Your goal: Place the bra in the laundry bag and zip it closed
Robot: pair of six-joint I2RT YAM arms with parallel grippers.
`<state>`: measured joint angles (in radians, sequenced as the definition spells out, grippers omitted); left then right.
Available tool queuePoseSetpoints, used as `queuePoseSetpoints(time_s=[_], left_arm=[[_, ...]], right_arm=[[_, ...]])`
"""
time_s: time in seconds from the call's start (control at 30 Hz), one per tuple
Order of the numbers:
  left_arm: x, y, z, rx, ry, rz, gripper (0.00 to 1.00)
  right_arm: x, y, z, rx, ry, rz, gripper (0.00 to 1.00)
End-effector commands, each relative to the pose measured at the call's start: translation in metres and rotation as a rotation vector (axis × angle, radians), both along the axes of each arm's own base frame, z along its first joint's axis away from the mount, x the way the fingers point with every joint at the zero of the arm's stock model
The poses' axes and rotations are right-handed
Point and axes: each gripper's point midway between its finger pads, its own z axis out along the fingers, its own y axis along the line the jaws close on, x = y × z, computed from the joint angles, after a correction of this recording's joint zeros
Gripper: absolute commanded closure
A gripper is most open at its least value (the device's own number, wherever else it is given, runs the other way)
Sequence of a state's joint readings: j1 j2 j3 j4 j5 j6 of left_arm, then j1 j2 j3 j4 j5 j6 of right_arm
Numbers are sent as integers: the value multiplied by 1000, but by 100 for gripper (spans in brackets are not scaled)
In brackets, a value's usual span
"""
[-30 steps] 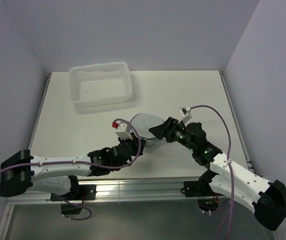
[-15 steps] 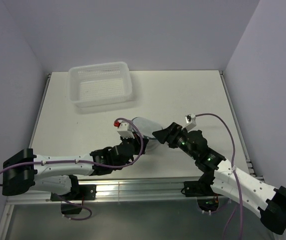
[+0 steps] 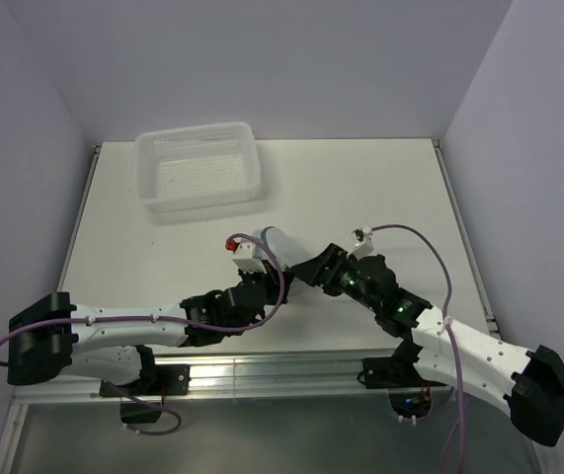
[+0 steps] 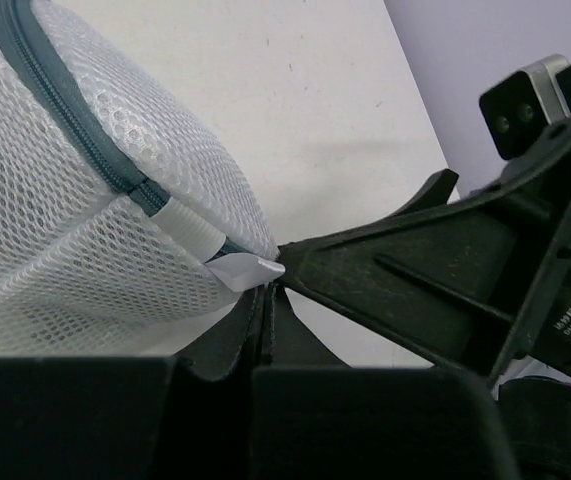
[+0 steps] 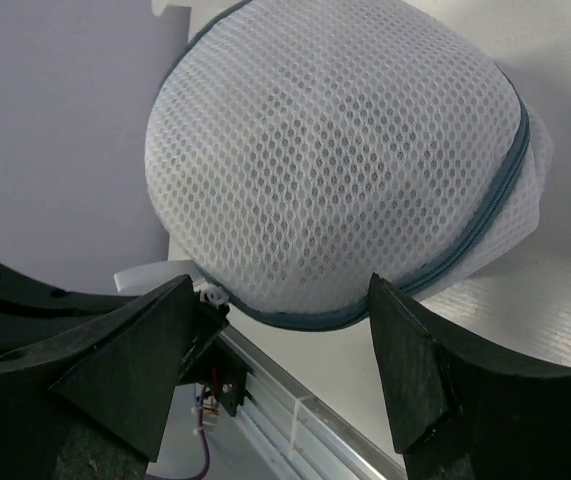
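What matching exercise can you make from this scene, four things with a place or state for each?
Things:
1. laundry bag
2. basket
3. left gripper
4. right gripper

Places or states:
A. open, one finger on each side of the bag
B. far left part of the table
C. between the two grippers
D. pinched shut on a white tab by the zipper

Pairs: 1-C, 2-B, 3-D, 4-A

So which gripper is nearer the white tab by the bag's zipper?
Left. The left gripper pinches the white tab; the right gripper is open, close beside the laundry bag.
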<state>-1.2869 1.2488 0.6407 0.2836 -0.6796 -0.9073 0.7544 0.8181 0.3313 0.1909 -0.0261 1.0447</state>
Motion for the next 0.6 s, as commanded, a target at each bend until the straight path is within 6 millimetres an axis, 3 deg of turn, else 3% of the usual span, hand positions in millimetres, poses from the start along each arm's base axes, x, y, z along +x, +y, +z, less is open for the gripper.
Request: queuePoseSetpoints(time_s=[0.0, 0.03, 0.07, 0.13, 0.33, 0.47, 0.57], left_arm=[[3, -2, 21, -82, -28, 18, 100], [5, -1, 22, -75, -39, 24, 100], [6, 0, 23, -72, -45, 31, 100], [10, -1, 25, -74, -51, 38, 100], [16, -9, 39, -115, -71, 28, 100], [12, -14, 43, -127, -69, -5, 100], [6, -13, 30, -109, -38, -26, 100]], right_arm=[[-3, -5, 22, 48, -71, -30, 22], [-4, -15, 34, 57, -118, -61, 21], [-2, -27, 24, 8, -103, -111, 21], [-6, -37, 26, -16, -107, -126, 20], [-19, -19, -1, 30, -6, -41, 10], [-12, -6, 5, 91, -24, -21, 6], [0, -2, 16, 72, -69, -37, 12]])
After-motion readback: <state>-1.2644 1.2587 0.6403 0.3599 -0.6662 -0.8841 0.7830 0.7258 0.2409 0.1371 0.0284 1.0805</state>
